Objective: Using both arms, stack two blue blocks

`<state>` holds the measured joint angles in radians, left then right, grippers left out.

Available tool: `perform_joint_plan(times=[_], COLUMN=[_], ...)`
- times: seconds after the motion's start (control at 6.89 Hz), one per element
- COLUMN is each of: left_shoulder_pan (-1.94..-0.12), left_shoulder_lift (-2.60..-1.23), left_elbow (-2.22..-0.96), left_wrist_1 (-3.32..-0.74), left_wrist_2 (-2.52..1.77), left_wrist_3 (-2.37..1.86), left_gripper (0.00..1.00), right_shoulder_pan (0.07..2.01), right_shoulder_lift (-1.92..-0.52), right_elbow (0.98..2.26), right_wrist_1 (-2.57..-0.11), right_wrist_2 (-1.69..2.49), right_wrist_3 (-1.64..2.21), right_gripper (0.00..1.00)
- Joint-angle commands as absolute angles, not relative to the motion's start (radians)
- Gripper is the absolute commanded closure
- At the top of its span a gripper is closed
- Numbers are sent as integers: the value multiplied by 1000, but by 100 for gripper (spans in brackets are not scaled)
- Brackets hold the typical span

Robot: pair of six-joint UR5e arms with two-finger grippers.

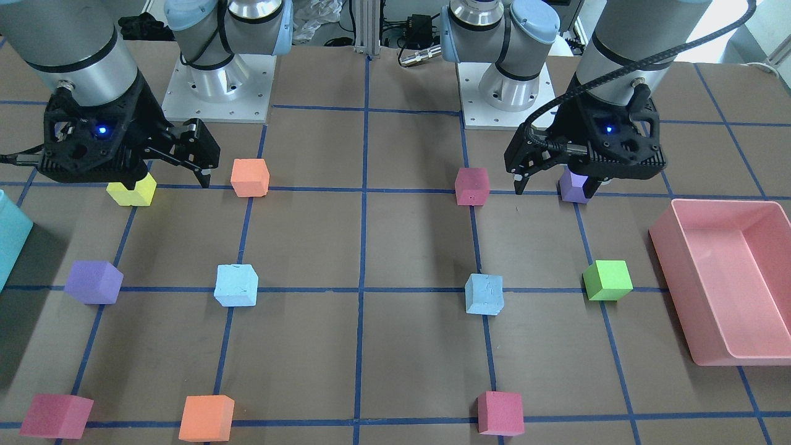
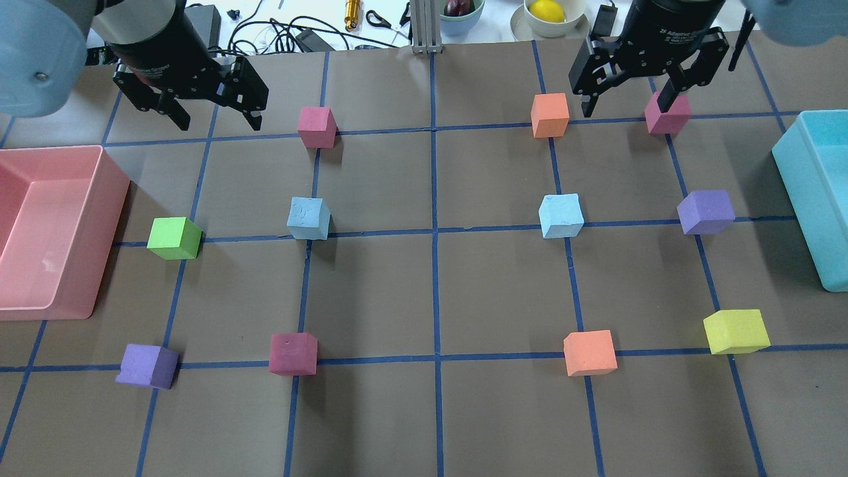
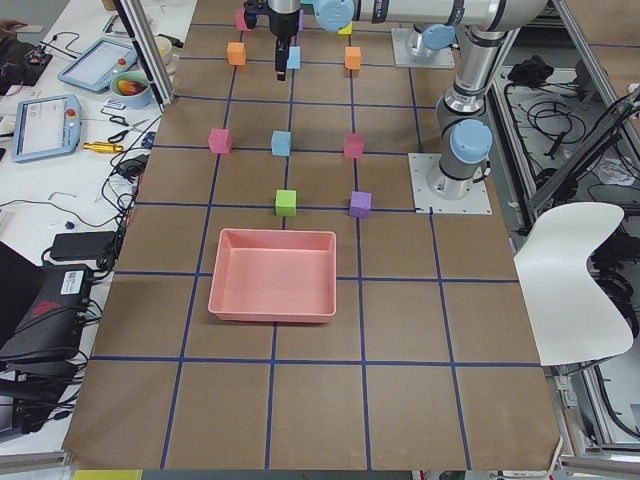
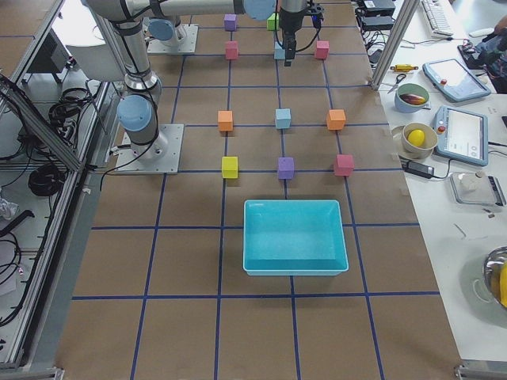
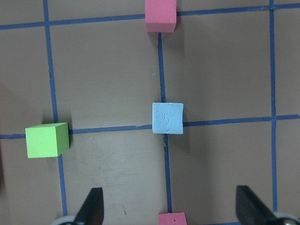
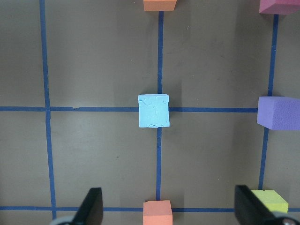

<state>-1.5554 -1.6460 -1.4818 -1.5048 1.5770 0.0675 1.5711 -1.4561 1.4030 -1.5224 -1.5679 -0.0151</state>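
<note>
step: pre-grasp, blue blocks (image 2: 309,218) (image 2: 561,216) untouched
left pincer (image 2: 218,122): released
right pincer (image 2: 626,107): released
next: right drops toward 7 o'clock overhead, grabs block

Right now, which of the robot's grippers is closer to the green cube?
Left. The left gripper hangs open above the green cube's half of the table; the right gripper hangs over the opposite half, far from it.

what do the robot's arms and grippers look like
The left arm and right arm are grey metal tubes with light-blue joint caps. The left gripper and right gripper are black, two-fingered, each with a small blue light. A black cable runs along the left arm.
</note>
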Motion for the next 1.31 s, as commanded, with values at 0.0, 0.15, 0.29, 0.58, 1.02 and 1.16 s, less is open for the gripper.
perform_joint_plan(times=[0.0,0.15,0.29,0.58,1.02,1.16], left_shoulder_pan=[-1555,-1555,-1555,-1557,-1560,-1562], left_shoulder_lift=[-1647,-1647,-1647,-1647,-1647,-1643], left_elbow=[-1482,-1482,-1482,-1482,-1483,-1505], left_wrist_1=[-1505,-1505,-1505,-1505,-1506,-1500], left_wrist_2=[1575,1575,1575,1575,1578,1575], left_wrist_3=[67,67,67,66,64,64], left_gripper=[0,0,0,0,0,0], right_shoulder_pan=[1574,1575,1574,1566,1569,1569], right_shoulder_lift=[-1451,-1442,-1399,-1330,-1284,-1252], right_elbow=[1404,1416,1449,1652,1931,1953], right_wrist_1=[-1522,-1529,-1598,-1876,-2254,-2319], right_wrist_2=[-1568,-1566,-1568,-1572,-1569,-1568], right_wrist_3=[-8,-20,-64,-100,-116,-111], right_gripper=[0,0,0,0,0,0])
